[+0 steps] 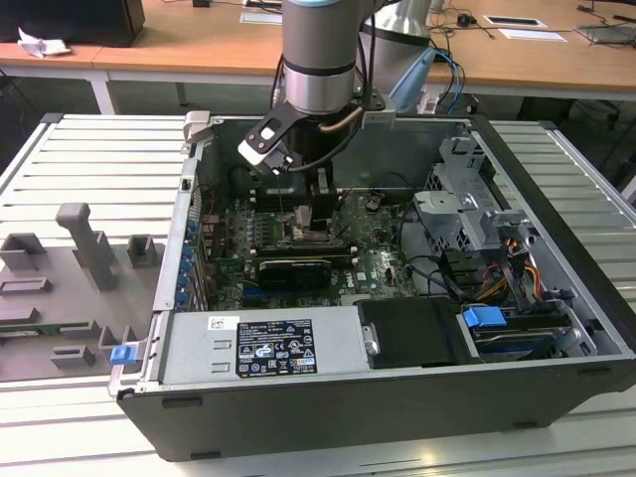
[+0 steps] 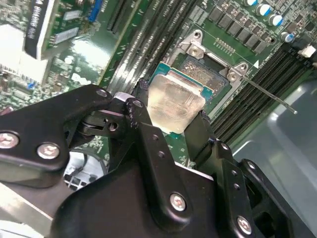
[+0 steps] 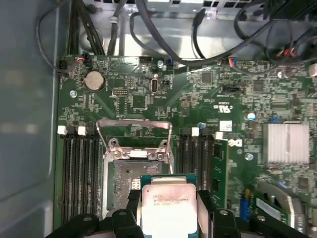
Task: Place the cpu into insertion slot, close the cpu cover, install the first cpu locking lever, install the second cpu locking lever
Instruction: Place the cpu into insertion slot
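My gripper (image 2: 171,108) is shut on the cpu (image 2: 174,101), a pale silver square chip on a green base, with one black finger on each of two opposite edges. I hold the chip just over the near part of the insertion slot (image 2: 210,69), a dark square socket with a metal rim in the green board. In the first wrist view the cpu (image 3: 167,201) covers the near part of the insertion slot (image 3: 126,173), and the cpu cover (image 3: 133,122) stands raised open beyond it. A thin lever rod (image 2: 270,96) sticks out beside the socket. In the exterior view the gripper (image 1: 320,214) reaches down inside the computer case.
Long black memory slots (image 3: 79,173) flank the socket on both sides. A black card (image 1: 293,270), the power supply (image 1: 260,343), a metal drive cage (image 1: 467,209) and cable bundles (image 3: 163,34) crowd the case. A grey fixture (image 1: 89,248) lies outside on the exterior view's left.
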### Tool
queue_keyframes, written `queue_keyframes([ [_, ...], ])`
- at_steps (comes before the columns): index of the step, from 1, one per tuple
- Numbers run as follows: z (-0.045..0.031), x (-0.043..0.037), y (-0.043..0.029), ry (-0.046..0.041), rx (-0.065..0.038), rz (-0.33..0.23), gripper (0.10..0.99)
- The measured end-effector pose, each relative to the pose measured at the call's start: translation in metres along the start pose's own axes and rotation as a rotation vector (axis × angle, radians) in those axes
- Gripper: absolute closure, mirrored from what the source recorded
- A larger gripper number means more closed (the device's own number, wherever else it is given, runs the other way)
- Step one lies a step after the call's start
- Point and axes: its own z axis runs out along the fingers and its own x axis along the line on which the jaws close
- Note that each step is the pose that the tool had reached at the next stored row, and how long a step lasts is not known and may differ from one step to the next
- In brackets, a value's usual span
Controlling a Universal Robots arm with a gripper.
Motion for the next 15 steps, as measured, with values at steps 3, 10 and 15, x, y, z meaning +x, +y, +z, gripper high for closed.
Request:
queue_keyframes([
  [3, 0.0072, 0.0080, -0.0002, -0.0002, 0.001, 0.004, 0.553],
  [10, 0.0267, 0.0182, -0.0026, -0.0019, 0.002, 0.020, 0.553],
  [15, 0.0374, 0.0234, -0.0031, -0.0084, 0.002, 0.037, 0.553],
])
